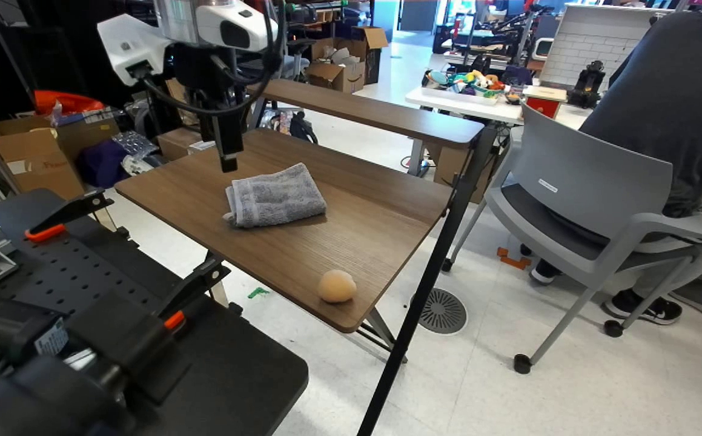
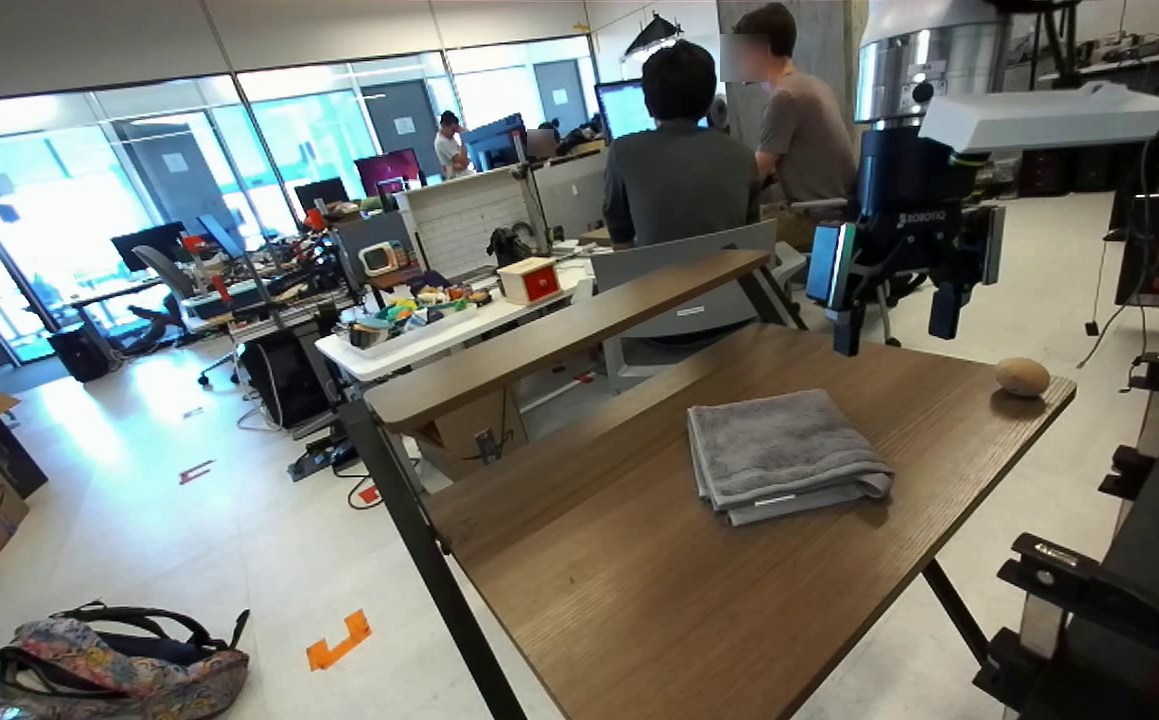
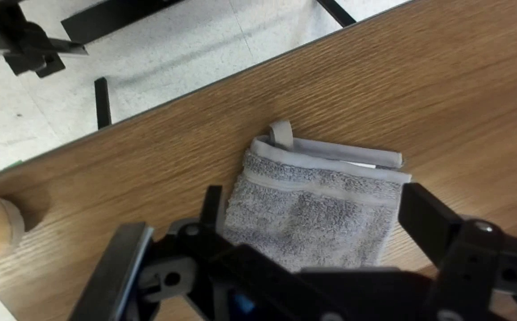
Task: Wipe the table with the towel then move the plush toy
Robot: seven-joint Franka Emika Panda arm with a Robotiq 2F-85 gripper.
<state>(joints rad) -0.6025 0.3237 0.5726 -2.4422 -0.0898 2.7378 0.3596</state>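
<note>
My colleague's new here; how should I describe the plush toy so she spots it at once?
Find the brown wood-topped table. Near one of its corners sits the plush toy. Unlike the larger, folded grey towel, it is ball-like and tan-orange.

The arm (image 1: 232, 24) reaches down from above, all white and silver up high, with a black cable (image 1: 208, 112) looping out beside it. At its lower end hangs the gripper (image 2: 896, 322), mostly black (I can even read ROBOTIQ across its body), in mid-air and pointing down. Its two fingers (image 2: 947, 312) stand well apart, and the wrist view, looking down past them, shows the wide gap between their tips too.
</note>
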